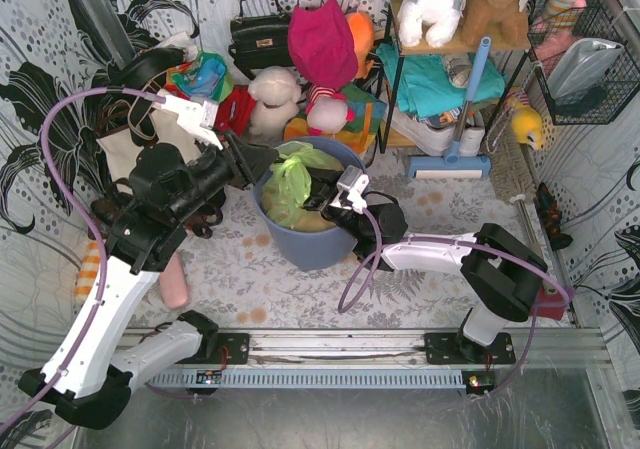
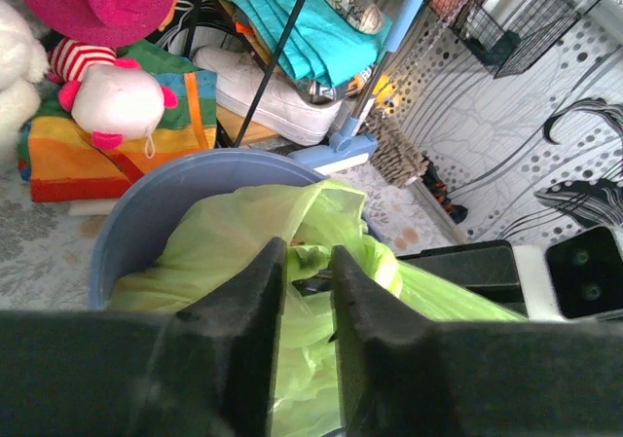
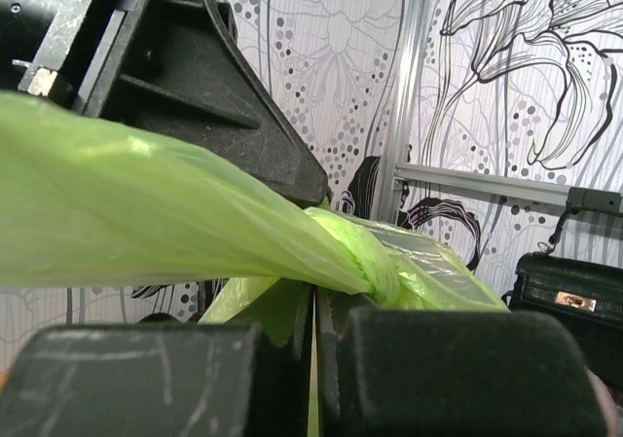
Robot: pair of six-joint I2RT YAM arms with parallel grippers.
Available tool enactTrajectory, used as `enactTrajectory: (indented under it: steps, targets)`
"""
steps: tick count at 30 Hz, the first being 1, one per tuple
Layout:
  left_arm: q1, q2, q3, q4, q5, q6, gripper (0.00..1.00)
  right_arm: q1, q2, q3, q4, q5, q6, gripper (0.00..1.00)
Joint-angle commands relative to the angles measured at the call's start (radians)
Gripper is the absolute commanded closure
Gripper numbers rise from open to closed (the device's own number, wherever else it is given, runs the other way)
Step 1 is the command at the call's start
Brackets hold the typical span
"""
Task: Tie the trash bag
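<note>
Tightening seems the job: right hand (image 3: 313, 310), pinching the bunched neck of the trash bag (image 1: 290, 181) in the bin (image 1: 312, 247) beneath it, should hold still while the slightly spread left hand (image 2: 309, 262) moves.

Floral-clothed table (image 1: 440, 214) bears the blue-grey bin (image 1: 320, 251).

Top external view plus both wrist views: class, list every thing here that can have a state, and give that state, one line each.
trash bag, sits in the bin, top gathered into a twisted strand
bin, upright, lined by the bag
right gripper, shut, pinching bag film
left gripper, jaws slightly apart over the bag, grip unclear
black handbag, clasp closed
</note>
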Motion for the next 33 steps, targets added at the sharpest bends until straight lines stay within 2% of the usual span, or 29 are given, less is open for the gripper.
enactTrajectory:
  steps: [1, 3, 10, 17, 24, 27, 33]
  targets:
    - [-0.003, -0.034, -0.028, 0.065, -0.015, -0.017, 0.53, 0.004, -0.035, 0.028, 0.113, -0.026, 0.003, 1.0]
    - [-0.003, -0.05, -0.049, 0.067, -0.033, -0.023, 0.44, 0.003, -0.037, 0.033, 0.113, -0.03, 0.002, 1.0]
    - [-0.003, -0.106, -0.133, 0.063, -0.081, -0.054, 0.39, 0.003, -0.045, 0.043, 0.113, -0.038, -0.001, 1.0]
    - [-0.002, -0.09, -0.228, 0.153, 0.08, -0.101, 0.37, 0.004, -0.036, 0.059, 0.114, -0.045, -0.001, 1.0]
    - [-0.002, -0.073, -0.257, 0.182, 0.253, -0.109, 0.38, 0.003, -0.022, 0.067, 0.113, -0.038, -0.01, 1.0]
    - [-0.003, -0.099, -0.239, 0.127, 0.205, -0.083, 0.38, 0.003, -0.024, 0.062, 0.113, -0.037, -0.008, 1.0]
    - [-0.002, -0.161, -0.111, 0.0, -0.048, -0.025, 0.35, 0.003, -0.027, 0.055, 0.113, -0.04, -0.004, 1.0]
